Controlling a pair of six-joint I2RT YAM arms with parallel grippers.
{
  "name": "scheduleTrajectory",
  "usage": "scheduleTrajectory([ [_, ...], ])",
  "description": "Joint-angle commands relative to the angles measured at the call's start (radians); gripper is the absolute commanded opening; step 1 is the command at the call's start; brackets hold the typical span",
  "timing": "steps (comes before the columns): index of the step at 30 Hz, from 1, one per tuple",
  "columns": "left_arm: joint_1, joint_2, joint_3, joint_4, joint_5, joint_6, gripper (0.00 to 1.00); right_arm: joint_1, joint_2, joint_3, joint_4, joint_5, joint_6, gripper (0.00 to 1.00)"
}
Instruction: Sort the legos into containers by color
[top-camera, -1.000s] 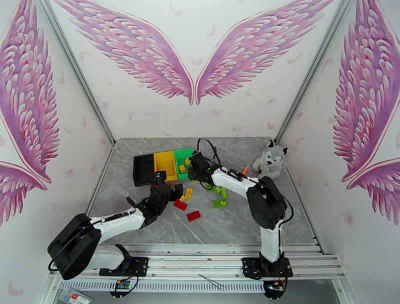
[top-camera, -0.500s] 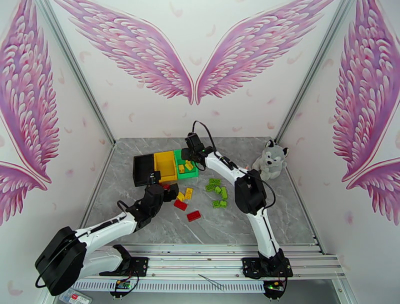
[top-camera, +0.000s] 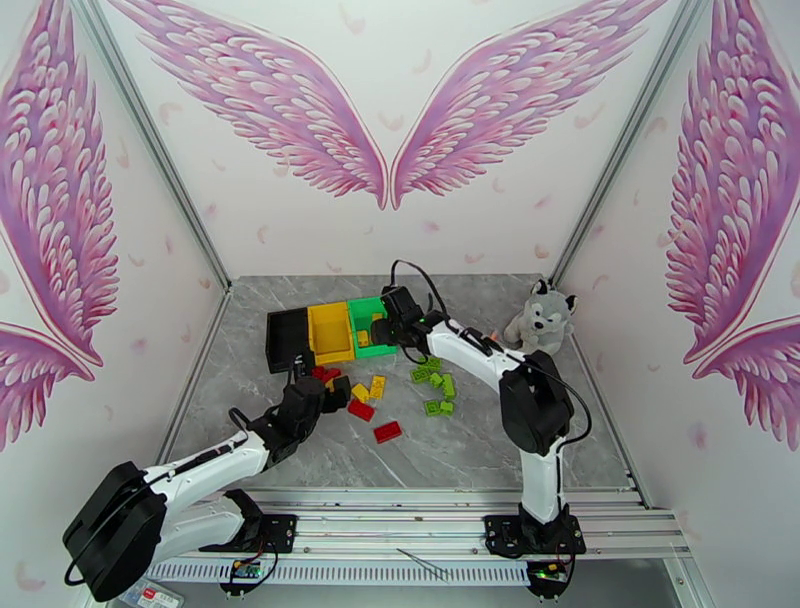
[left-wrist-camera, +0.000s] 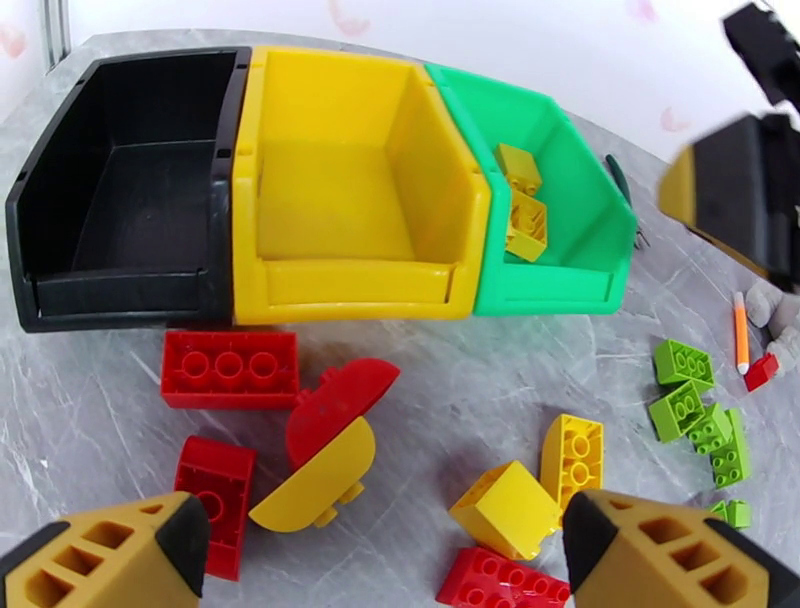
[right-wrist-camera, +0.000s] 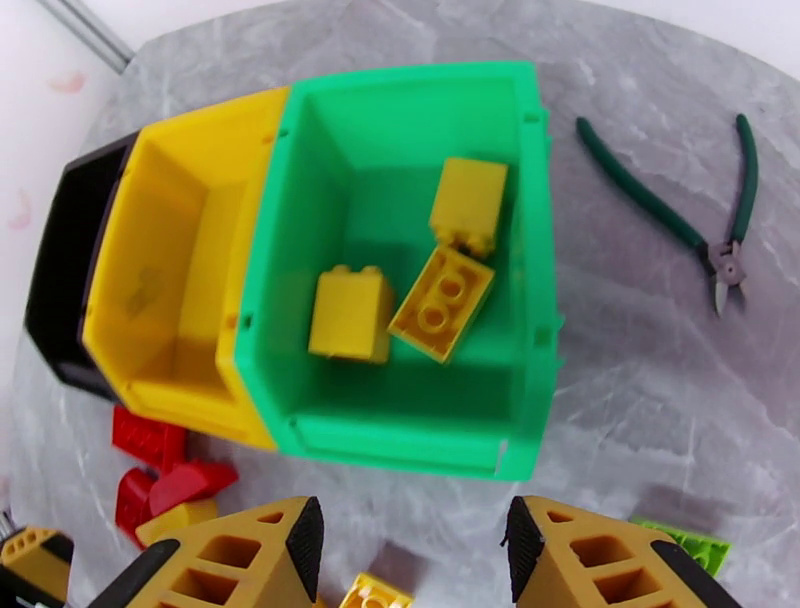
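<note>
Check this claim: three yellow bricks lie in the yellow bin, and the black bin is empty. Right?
No. The three yellow bricks lie in the green bin, as the right wrist view shows; the black bin is empty.

Robot test booth, a lab-type setup, not a home. White panel walls (top-camera: 420, 240) close the far, left and right sides, pasted with big pink wing decals (top-camera: 290, 110). Bare aluminium posts (top-camera: 150, 140) stand at the corners. A grey marble-look table (top-camera: 480, 450) forms the work surface. An aluminium rail (top-camera: 400, 522) runs along the near edge with two arms bolted to it, left arm (top-camera: 200, 462) and right arm (top-camera: 540, 472), cables exposed. Staged props: three containers (left-wrist-camera: 350, 285), loose legos (left-wrist-camera: 229, 368), a plush husky (top-camera: 540, 318) far right, green-handled pliers (right-wrist-camera: 722, 260).
</note>
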Motion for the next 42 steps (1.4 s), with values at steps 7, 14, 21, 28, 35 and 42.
scheduleTrajectory([
  [7, 0.142, -0.093, -0.094, 0.006, 0.047, -0.060, 0.99, 0.133, 0.012, -0.066, 0.014, -0.059, -0.052, 0.59],
  [14, 0.222, -0.157, -0.142, 0.015, 0.125, -0.064, 0.99, 0.190, 0.134, 0.036, -0.066, -0.070, -0.102, 0.59],
  [21, 0.254, -0.130, -0.152, 0.066, 0.169, -0.065, 0.99, 0.206, 0.216, 0.102, -0.130, -0.004, -0.119, 0.61],
  [28, 0.257, -0.075, -0.144, 0.106, 0.197, -0.064, 0.99, 0.223, 0.226, 0.078, -0.145, 0.028, -0.122, 0.60],
  [35, 0.256, -0.045, -0.151, 0.134, 0.232, -0.078, 0.99, 0.234, 0.242, 0.051, -0.159, 0.084, -0.102, 0.58],
  [42, 0.249, -0.049, -0.167, 0.134, 0.245, -0.091, 0.99, 0.234, 0.201, 0.010, -0.129, 0.089, -0.083, 0.47],
])
